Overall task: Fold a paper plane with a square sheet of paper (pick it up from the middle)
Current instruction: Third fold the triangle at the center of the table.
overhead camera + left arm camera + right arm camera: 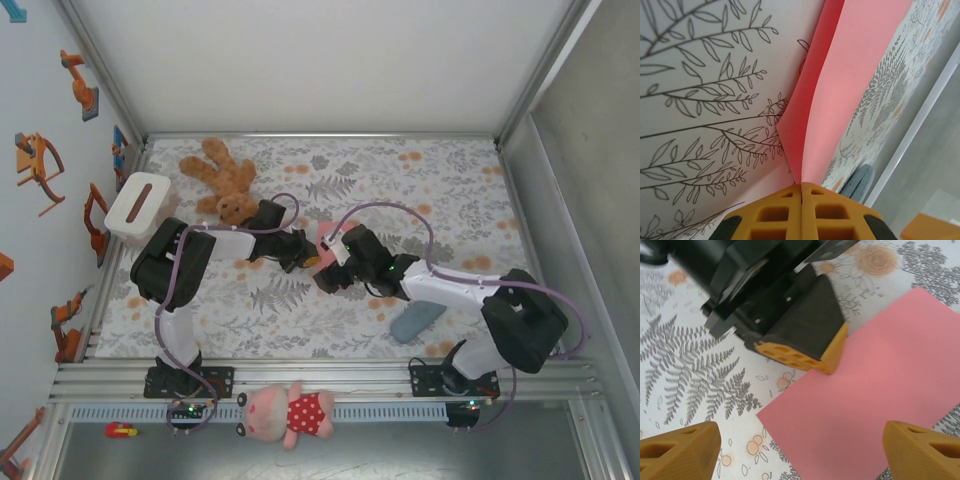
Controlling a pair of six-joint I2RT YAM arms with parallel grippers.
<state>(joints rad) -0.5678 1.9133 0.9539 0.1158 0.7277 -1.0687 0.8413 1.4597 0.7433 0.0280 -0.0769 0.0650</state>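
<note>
Pinching the paper (850, 90) at the centre of the table (440, 190), the left pincer (801, 192) is shut while the right pincer (800, 447) hangs open above, so a careless pull could tear or crease it

**Top view.** The table mat (440, 190) is occupying the middle of the frame. The teddy bear (222, 180) is lying at its upper left, and the tissue box (137, 205) is standing just left of the bear at the mat's edge. The sheet of paper (323, 237) is sitting at the centre, with the left gripper (303, 255) just to its lower left and the right gripper (328, 275) just below it. The pouch (417, 322) is lying at lower right, beside the right arm. The plush doll (290, 413) is lying at bottom centre, below the rail (330, 375).

**Right wrist view.** The left gripper's tip is resting on the paper's upper left edge.
</note>
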